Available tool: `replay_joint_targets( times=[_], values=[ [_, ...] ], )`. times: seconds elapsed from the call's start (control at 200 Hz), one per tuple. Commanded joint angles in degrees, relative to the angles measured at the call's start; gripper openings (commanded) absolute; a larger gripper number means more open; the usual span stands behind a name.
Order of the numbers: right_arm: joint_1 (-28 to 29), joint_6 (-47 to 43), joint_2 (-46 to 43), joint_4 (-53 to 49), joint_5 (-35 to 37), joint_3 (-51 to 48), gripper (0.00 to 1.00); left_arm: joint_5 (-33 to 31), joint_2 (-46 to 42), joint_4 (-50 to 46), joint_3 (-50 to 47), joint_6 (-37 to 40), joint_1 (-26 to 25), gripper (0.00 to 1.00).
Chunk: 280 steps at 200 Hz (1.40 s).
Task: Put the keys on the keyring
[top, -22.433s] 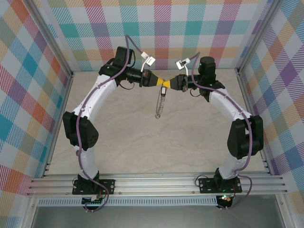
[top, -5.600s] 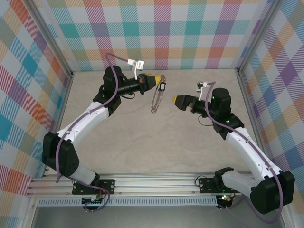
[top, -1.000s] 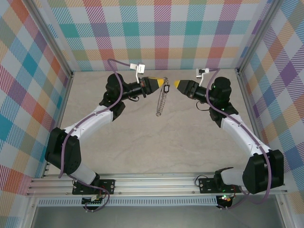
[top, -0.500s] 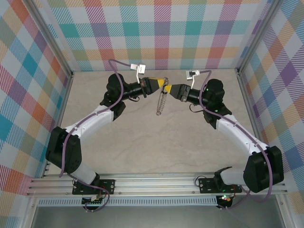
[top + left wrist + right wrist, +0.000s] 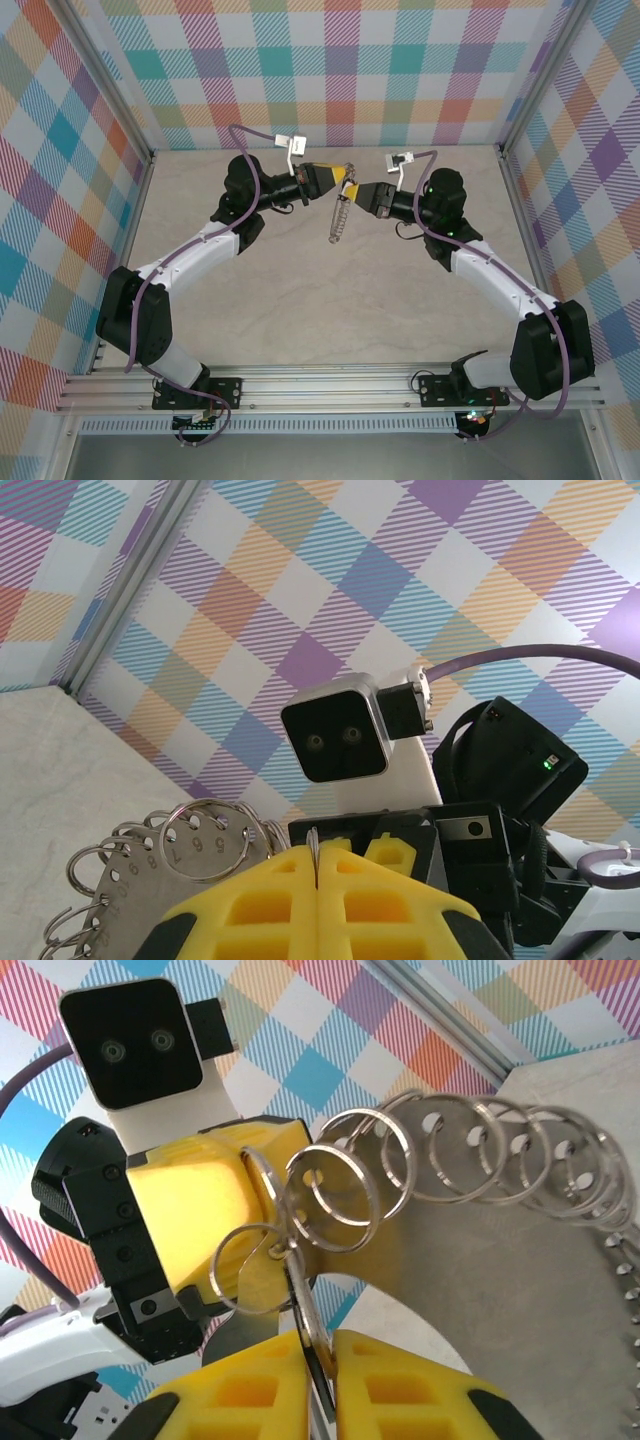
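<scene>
Both grippers meet tip to tip above the far half of the table (image 5: 300,300). left gripper (image 5: 343,178): yellow pads pressed together, with a thin metal edge of the keyring (image 5: 339,215) caught in the seam (seen in the left wrist view). From above, the keyring hangs off that pinch. Its long axis runs from the fingertips toward the near edge, slightly left, and it sits nearly edge-on to the camera. Up close it's a flat grey plate with a row of split rings (image 5: 470,1155) along its rim. In the right wrist view that row arcs from the left pads out to the right of frame. right gripper (image 5: 357,190): closed on the key (image 5: 312,1345), with the blade clamped between the pads. The blade is edge-on to the right wrist cam, and its long axis lines up with the finger seam. Its upper end points up toward the left gripper and reaches a small ring (image 5: 250,1270) just beside the left pads. Can't tell if it's threaded through that ring. The key's head isn't discernible.
</scene>
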Motion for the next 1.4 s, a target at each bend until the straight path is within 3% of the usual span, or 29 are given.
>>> replay_joint_targets(
  times=[0.0, 0.18, 0.8, 0.93, 1.205, 1.395],
  values=[
    [0.41, -0.43, -0.05, 1.64, -1.34, -0.75, 0.08, 0.35, -0.13, 4.03, 0.93, -0.28, -0.62, 0.0],
    [0.79, -0.61, 0.44, 1.52, -2.0, -0.45, 0.0, 0.31, -0.24, 4.0, 0.96, -0.32, -0.63, 0.0],
    [2.36, -2.94, 0.57, -2.1, -0.87, 0.48, 0.0, -0.65, -1.14, 4.38, -0.35, -0.41, -0.62, 0.0],
    [2.3, -3.5, 0.0, -3.43, -0.18, 0.32, 0.1, -0.99, -1.27, 4.29, -0.53, -0.28, -0.62, 0.0],
    [1.32, -7.44, -3.87, -10.24, 2.85, -0.21, 0.56, -1.39, -1.04, 3.87, -0.44, -0.07, -0.58, 0.0],
    [-1.76, -8.41, -6.75, -13.87, 3.67, -1.41, 0.73, -2.09, -1.71, 1.58, -0.44, 1.65, -0.54, 0.0]
  ],
)
